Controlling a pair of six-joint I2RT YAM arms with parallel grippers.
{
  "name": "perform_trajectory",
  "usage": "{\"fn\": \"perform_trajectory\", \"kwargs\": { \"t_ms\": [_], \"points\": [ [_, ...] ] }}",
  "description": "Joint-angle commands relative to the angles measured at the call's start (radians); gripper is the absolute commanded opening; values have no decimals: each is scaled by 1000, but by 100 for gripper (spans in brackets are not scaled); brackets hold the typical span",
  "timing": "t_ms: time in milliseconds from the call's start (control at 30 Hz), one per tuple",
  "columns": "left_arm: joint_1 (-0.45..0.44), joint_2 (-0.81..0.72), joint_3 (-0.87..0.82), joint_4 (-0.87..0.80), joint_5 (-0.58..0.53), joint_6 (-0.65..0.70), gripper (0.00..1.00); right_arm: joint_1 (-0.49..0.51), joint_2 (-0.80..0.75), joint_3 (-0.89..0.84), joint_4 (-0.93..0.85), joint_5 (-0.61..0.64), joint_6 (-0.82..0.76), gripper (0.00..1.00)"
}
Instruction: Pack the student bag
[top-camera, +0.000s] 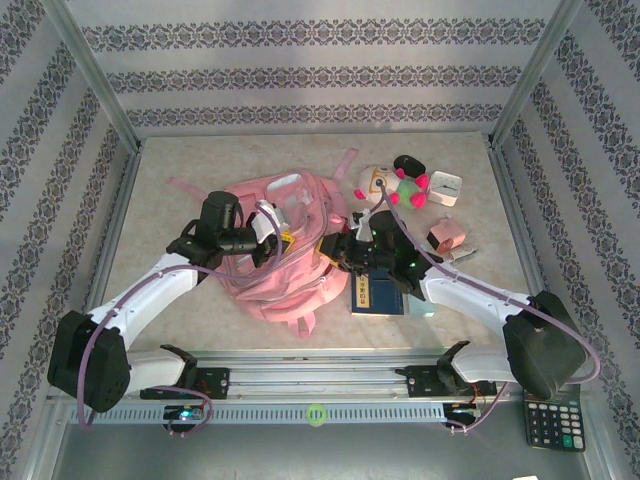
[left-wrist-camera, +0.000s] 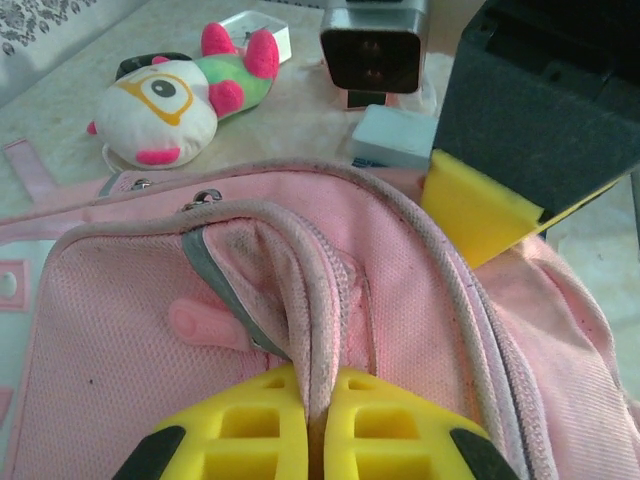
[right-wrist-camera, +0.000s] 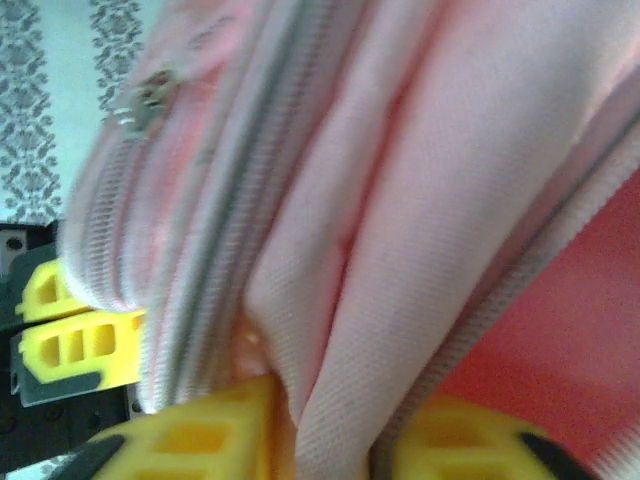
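- The student bag (top-camera: 270, 285) lies flat in the middle of the top view, with its straps trailing toward the upper left and the bottom of the frame.
- It is soft pink cloth that folds and sags wherever it is lifted, so I judge it light, limp and not fragile. Pulling on one point only raises a ridge of fabric.
- The firmest places to hold look like the corded zipper edges and the straps. The mesh panels would stretch and slip.
- The left gripper (left-wrist-camera: 318, 420), at the bottom centre of its wrist view, is closed on a fold of the bag's zipper edge, with the cloth pinched tight between the yellow fingers.
- The right gripper (right-wrist-camera: 330, 430), at the bottom of its wrist view, is closing on a bunched pleat of the bag between its fingers.
- The two grips sit close together on either side of the opening, so the mouth is only a narrow slit. It probably needs spreading before anything goes in.
- I cannot see anything inside the bag, only a red surface at the lower right of the right wrist view, possibly lining.
- A zipper pull (left-wrist-camera: 205, 197) rests on the upper seam.
- Outside the bag are a plush toy (top-camera: 395, 185), a white box (top-camera: 445, 188) and a small pink box (top-camera: 447, 238) at the upper right, a dark book (top-camera: 375, 295) just right of the bag, and a calculator (top-camera: 550, 425) at the lower right.
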Motion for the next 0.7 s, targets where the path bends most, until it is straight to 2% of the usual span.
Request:
{"fn": "perform_trajectory", "kwargs": {
  "t_ms": [0,33,133,200,233,300,400,500,667],
  "points": [
    [24,33,98,6,-27,115,0,51,-19,13,124,82,34,4],
    [32,52,111,7,-51,126,0,71,-26,10,125,118,40,0],
    [55,119,149,49,-120,116,0,145,-50,-13,148,276,82,0],
    [65,160,180,58,-150,102,5,202,-55,-16,161,400,90,0],
    [66,169,198,48,-162,85,10,221,-48,-6,162,451,85,0],
    [65,155,221,0,-161,44,25,249,-24,16,181,516,72,0],
    [64,63,213,-77,-235,-156,45,276,26,52,225,587,51,0],
    [57,-86,160,-201,-300,-409,57,280,95,107,265,600,40,0],
    [-5,-353,20,-367,-477,-632,57,274,208,210,290,535,38,0]
  ]
}}
